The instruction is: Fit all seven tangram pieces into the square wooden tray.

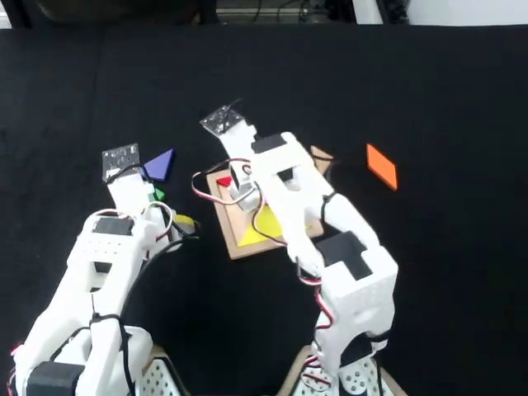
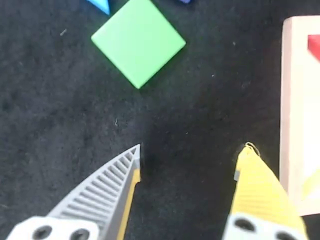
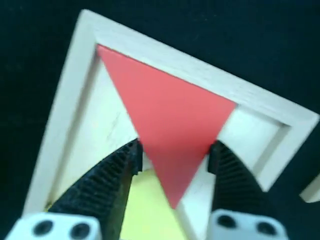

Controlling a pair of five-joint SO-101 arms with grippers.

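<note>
Wooden tray (image 3: 75, 90) holds the red triangle (image 3: 167, 115) in its far left corner, a short edge along the rim, with the right claw (image 3: 172, 150) pinching its long side and one short side. Placement looks all but done. The yellow triangle (image 3: 150, 210) already lies in the tray on its near side. The left claw (image 2: 192, 150) hangs spread and empty over the counter (image 1: 429, 91), the green square (image 2: 138, 41) just beyond it. A blue triangle (image 1: 161, 163) lies left of the tray, an orange piece (image 1: 382, 165) well to the right. Next move, likely: release the red triangle, lift clear — then fetch a loose piece.
</note>
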